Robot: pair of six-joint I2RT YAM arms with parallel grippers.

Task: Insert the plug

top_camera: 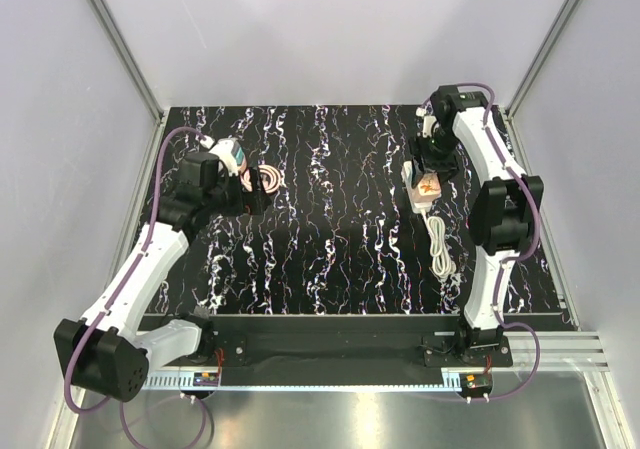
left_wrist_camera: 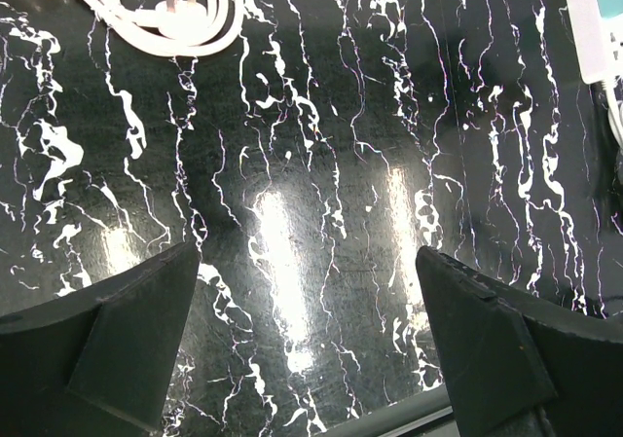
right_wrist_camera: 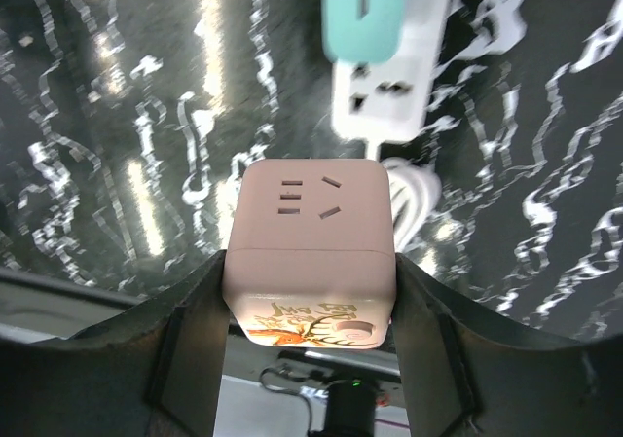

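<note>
My right gripper (right_wrist_camera: 310, 296) is shut on the plug (right_wrist_camera: 310, 237), a peach-tan cube with socket slots on one face and a deer print on another. The white power strip (right_wrist_camera: 389, 82) lies just beyond it, with a teal adapter (right_wrist_camera: 365, 9) at its far end. In the top view the plug (top_camera: 428, 184) sits over the near end of the strip (top_camera: 413, 174), under my right gripper (top_camera: 432, 169). I cannot tell if plug and strip touch. My left gripper (left_wrist_camera: 311, 359) is open and empty over the marble mat, at the left in the top view (top_camera: 245, 184).
A coiled pinkish cable (top_camera: 270, 179) lies beside my left gripper and also shows in the left wrist view (left_wrist_camera: 170, 14). The strip's white bundled cord (top_camera: 438, 244) runs toward the near edge. Walls enclose the black marble mat (top_camera: 340, 229).
</note>
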